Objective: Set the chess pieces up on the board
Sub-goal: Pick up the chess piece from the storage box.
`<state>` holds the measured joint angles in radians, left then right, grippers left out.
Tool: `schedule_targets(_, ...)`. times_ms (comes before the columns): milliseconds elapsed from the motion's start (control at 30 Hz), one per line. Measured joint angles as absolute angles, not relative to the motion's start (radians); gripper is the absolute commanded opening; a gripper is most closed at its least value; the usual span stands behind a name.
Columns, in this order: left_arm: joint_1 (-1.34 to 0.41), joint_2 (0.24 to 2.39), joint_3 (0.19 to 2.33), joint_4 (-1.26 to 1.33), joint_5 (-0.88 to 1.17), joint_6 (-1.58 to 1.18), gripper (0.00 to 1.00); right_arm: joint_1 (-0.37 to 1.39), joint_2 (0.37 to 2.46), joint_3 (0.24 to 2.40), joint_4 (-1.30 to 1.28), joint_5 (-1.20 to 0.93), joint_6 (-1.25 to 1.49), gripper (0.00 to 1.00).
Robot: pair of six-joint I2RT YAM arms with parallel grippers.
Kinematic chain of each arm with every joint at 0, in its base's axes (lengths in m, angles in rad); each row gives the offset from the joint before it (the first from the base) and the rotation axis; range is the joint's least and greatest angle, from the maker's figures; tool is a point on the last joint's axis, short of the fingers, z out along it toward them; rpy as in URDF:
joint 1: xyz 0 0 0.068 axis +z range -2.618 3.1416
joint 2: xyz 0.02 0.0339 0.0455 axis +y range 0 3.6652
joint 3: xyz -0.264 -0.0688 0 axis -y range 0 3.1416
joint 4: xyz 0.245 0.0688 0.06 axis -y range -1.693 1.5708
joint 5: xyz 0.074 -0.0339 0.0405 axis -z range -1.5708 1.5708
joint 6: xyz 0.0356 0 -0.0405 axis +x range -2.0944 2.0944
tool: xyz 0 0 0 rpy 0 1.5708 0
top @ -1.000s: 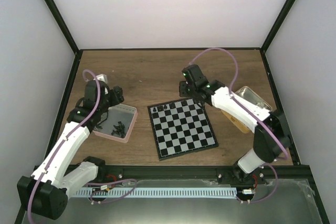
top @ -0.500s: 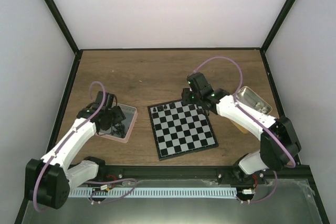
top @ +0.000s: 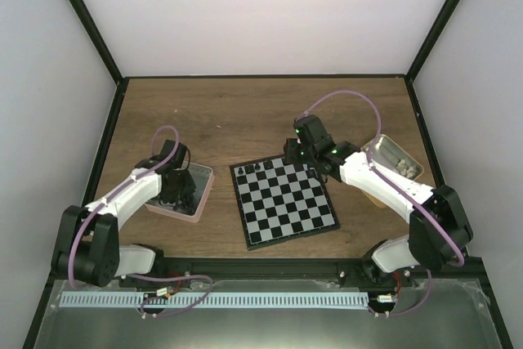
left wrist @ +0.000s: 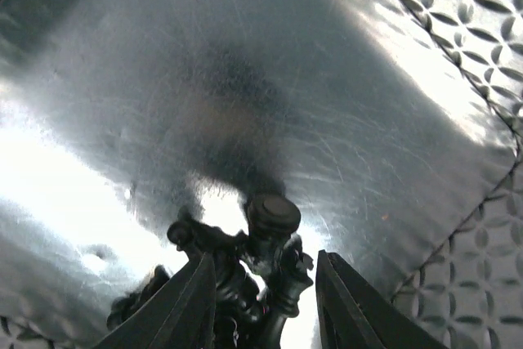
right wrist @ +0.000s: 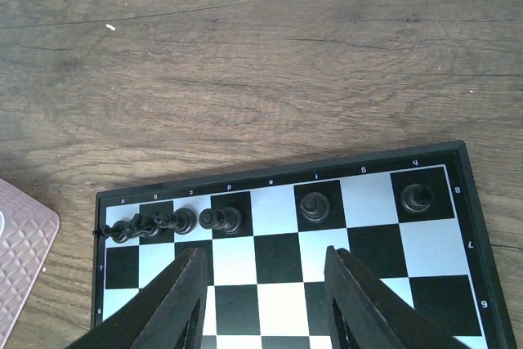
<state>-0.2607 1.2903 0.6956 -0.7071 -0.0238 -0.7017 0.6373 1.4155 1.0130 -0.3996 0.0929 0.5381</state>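
Several glossy, knobbed black chess pieces (left wrist: 270, 243)

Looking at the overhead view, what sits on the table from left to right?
Pink tray → chessboard → metal tin.

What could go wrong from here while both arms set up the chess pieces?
The left jaws straddle a tangled clump of black chess pieces in the shiny-floored pink-rimmed tray; closing may lift two together or grip one crooked. On the black-and-grey checked chessboard, black pieces crowd the far row's left end, some apparently tipped; the open, empty right jaws hovering nearby could knock them.
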Motion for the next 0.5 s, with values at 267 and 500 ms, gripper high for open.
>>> schedule_targets(267, -0.248, 1.367, 0.713, -0.658, -0.052, -0.658, 0.30, 0.637, 1.414, 1.012, -0.395, 0.089, 0.540, 0.41)
schedule_targets(500, -0.242, 1.410, 0.720, -0.616, -0.047, -0.627, 0.28, 0.637, 1.414, 1.012, -0.394, 0.083, 0.540, 0.41)
